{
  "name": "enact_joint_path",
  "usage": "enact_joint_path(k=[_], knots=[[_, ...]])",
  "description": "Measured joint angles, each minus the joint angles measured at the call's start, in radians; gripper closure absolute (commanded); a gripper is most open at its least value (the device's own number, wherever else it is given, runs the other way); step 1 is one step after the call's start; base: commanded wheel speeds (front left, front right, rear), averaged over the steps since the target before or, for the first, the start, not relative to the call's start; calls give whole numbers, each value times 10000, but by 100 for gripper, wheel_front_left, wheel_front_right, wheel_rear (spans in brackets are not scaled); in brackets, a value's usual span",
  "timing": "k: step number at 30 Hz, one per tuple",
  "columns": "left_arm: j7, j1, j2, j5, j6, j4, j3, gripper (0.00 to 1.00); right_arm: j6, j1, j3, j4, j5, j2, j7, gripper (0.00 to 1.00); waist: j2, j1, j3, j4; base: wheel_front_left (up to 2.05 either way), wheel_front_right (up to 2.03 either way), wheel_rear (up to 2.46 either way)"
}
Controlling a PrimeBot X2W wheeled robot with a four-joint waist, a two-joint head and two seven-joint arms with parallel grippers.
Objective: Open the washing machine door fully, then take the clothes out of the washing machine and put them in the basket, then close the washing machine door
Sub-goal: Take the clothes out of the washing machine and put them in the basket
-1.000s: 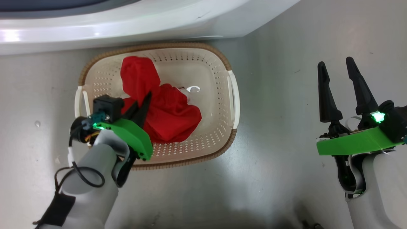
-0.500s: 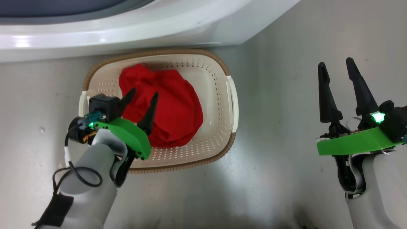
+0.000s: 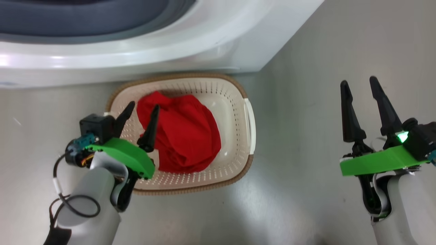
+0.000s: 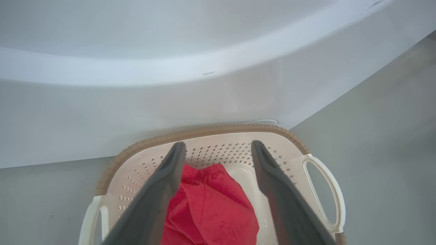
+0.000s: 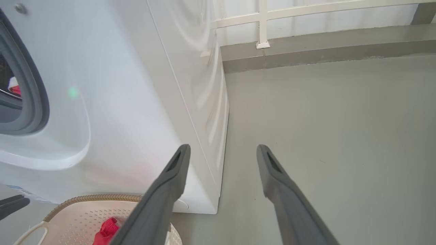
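Now the left gripper (image 3: 143, 106) hangs over the near-left part of the basket (image 3: 235, 112), fingers spread apart, nothing between them. The clothes (image 3: 185, 136), a bright red heap, lie inside the basket, which sits on the grey floor (image 3: 306, 102) just under the front of the washing machine (image 3: 136, 58). One left finger overlaps the red cloth in the head view; contact or not, cannot tell. The right gripper (image 3: 358, 81) holds well off to the side over bare floor, fingers likewise apart, empty. The right wrist view shows a red-and-white scrap (image 5: 13, 89) inside the drum opening, so likely more to fetch. Risks: a fingertip may snag a fold as the arm lifts and drag cloth over the rim; the forearm may nudge the light basket askew; a later garment may miss it and land on the floor.
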Motion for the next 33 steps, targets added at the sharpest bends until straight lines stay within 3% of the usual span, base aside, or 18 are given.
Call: enact_joint_path(k=[33], knots=[[0,4205,-163,2397,0,-3820,2884,0,0,2390,-230,581,-104,40,0,0,0,0,-4064,444,0,0,0]])
